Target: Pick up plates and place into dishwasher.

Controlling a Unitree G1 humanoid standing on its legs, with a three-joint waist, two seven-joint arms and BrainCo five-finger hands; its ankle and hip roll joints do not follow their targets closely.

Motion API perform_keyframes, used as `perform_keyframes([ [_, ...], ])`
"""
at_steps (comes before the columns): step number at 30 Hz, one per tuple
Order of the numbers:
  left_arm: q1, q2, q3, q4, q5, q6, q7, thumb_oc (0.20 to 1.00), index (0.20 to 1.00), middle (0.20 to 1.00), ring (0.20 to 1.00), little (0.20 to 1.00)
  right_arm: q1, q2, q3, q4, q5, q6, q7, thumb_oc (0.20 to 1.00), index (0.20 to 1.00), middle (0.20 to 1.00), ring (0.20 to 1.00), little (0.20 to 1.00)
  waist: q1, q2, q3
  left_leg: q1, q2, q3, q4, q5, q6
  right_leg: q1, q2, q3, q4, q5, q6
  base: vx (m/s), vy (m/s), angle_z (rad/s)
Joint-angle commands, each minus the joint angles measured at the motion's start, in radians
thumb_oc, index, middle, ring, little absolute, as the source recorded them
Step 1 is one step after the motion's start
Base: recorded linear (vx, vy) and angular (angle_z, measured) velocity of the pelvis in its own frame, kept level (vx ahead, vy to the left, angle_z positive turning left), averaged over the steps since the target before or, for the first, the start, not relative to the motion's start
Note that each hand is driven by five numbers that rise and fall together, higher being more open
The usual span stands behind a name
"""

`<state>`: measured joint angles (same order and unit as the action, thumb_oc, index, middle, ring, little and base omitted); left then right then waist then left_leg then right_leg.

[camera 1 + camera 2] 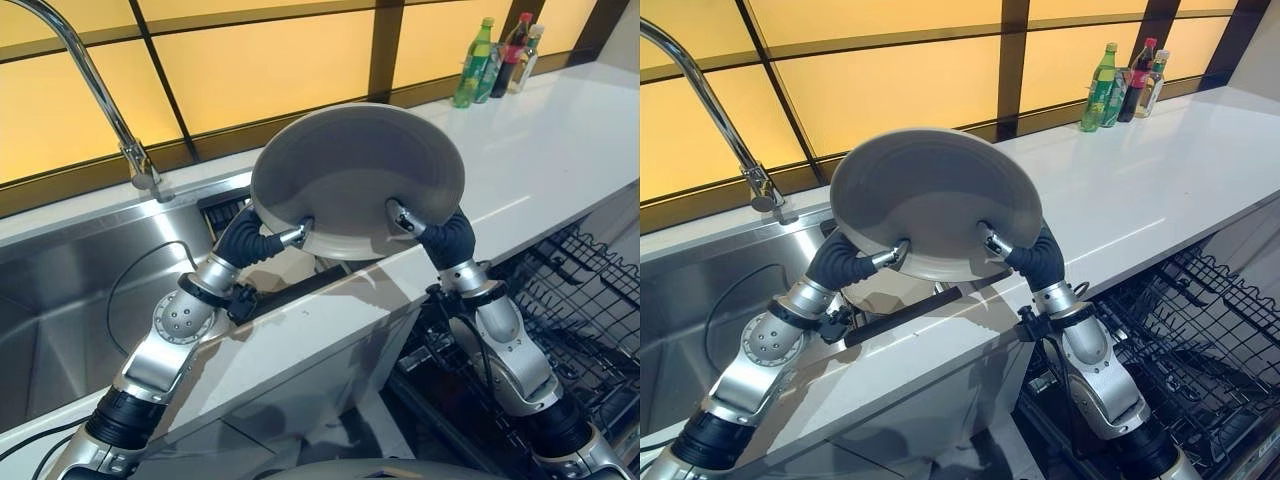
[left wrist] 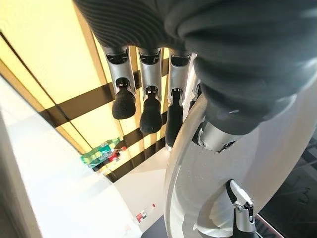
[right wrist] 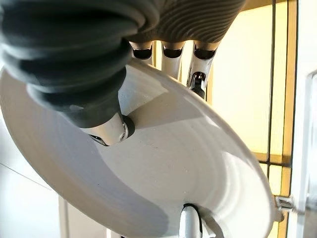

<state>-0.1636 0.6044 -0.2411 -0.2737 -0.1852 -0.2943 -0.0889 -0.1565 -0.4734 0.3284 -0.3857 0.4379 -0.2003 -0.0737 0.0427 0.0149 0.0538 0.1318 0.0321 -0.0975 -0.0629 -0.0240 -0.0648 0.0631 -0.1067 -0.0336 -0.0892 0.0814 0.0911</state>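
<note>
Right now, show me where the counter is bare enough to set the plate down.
Bare: the white counter between the held plate and the bottles in the far corner. Crowded: the dishwasher rack, all wire tines.

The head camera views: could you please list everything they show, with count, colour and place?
plate: one, grey-white, held up on edge above the counter between both hands
counter: one, white, running from the sink to the far right
sink: one, steel, set into the counter at the left
tap: one, chrome, arching behind the sink
bottles: a small group, green, dark and clear, at the far end of the counter
dishwasher rack: one, black wire, pulled out below the counter at the right
left hand: pinching the plate's lower left rim
right hand: pinching the plate's lower right rim
</note>
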Motion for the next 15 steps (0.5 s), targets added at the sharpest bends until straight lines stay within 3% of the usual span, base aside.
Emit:
perform_keyframes([
  [1, -0.054, -0.012, 0.034, -0.011, -0.149, 0.027, 0.027, 1.0, 1.0, 1.0, 1.0, 1.0, -0.051, -0.017, -0.055, -0.018, -0.058, -0.004, -0.064, 0.2, 0.2, 0.2, 0.2, 0.2, 0.002, -0.02, -0.066, -0.074, -0.08, 0.001, 0.02, -0.021, 0.078, -0.005, 0.043, 0.01, 0.129, -0.153, 0.006, 0.0, 0.0, 0.0],
  [8, -0.054, -0.044, 0.221, 0.026, -0.146, 0.023, 0.22, 1.0, 1.0, 1.0, 1.0, 1.0, -0.005, -0.025, -0.212, 0.001, -0.142, 0.021, -0.132, 0.2, 0.2, 0.2, 0.2, 0.2, -0.025, -0.017, -0.076, -0.079, -0.062, 0.017, -0.004, -0.004, 0.067, -0.013, 0.054, 0.023, 0.126, -0.153, 0.0, 0.0, -0.039, -0.1],
  [15, -0.004, -0.035, 0.367, 0.044, -0.105, 0.006, 0.282, 1.0, 1.0, 1.0, 1.0, 1.0, 0.101, -0.069, -0.382, 0.026, -0.19, 0.025, -0.142, 0.2, 0.2, 0.2, 0.2, 0.2, -0.065, -0.012, -0.078, -0.077, -0.044, 0.055, -0.006, -0.006, 0.055, -0.019, 0.058, 0.055, 0.113, -0.146, -0.001, 0.03, -0.047, -0.12],
])
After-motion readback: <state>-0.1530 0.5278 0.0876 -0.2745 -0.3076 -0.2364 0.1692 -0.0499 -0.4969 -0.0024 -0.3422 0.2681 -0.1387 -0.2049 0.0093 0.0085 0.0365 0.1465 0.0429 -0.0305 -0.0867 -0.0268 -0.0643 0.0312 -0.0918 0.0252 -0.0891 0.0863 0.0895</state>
